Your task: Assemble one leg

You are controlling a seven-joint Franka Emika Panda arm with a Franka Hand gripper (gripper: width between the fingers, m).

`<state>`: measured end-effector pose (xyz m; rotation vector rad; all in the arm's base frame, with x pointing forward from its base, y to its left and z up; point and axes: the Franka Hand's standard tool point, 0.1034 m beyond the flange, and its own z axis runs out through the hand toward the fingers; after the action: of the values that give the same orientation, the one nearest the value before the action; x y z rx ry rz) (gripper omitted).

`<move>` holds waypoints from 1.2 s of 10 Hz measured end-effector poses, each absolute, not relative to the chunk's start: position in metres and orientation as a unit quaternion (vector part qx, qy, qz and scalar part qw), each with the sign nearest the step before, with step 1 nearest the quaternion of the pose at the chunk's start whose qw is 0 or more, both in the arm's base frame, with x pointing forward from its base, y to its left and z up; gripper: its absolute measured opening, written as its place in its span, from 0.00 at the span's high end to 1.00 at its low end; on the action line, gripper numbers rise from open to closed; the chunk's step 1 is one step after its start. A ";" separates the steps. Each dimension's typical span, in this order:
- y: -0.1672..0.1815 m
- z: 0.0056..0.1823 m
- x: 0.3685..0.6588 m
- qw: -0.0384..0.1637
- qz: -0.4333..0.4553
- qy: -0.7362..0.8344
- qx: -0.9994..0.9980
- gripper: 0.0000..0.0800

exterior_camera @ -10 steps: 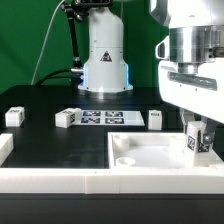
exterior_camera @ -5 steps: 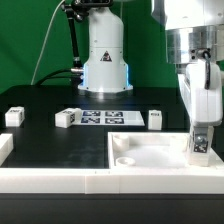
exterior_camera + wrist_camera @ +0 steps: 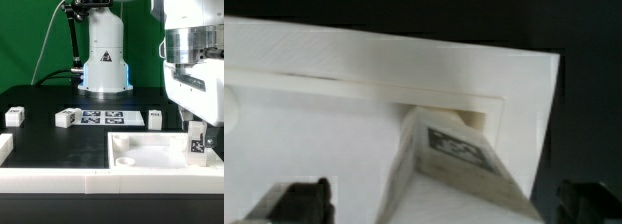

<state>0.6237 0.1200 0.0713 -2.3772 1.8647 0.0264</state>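
The leg (image 3: 197, 144), a small white block with a black-and-white tag, stands upright at the near right corner of the large white square panel (image 3: 150, 152), at the exterior view's right. In the wrist view the leg (image 3: 457, 152) sits in the panel's corner recess (image 3: 473, 105). My gripper (image 3: 197, 134) is straight above it and straddles it. Its dark fingers (image 3: 301, 201) show on either side of the leg with a gap to it, so the jaws are open. Three more legs lie on the black table (image 3: 13, 116), (image 3: 66, 117), (image 3: 155, 120).
The marker board (image 3: 106, 117) lies flat between the loose legs. The robot base (image 3: 105, 60) stands behind it. A white rim (image 3: 60, 178) runs along the table's front, with a short white piece (image 3: 5, 147) at the exterior view's left.
Half a second ago the hand was turned narrow-side on over the leg. It has turned back to the wide stance of a second ago. The leg stays at the panel's corner.
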 end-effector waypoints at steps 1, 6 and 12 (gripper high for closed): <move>0.123 0.071 0.622 0.054 0.011 0.576 -0.816 0.19; 0.123 0.071 0.625 0.020 -0.006 0.277 -0.961 0.19; 0.123 0.072 0.626 0.008 -0.012 0.125 -0.992 0.35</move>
<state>0.6256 0.1226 0.0719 -3.1004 0.3896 -0.0384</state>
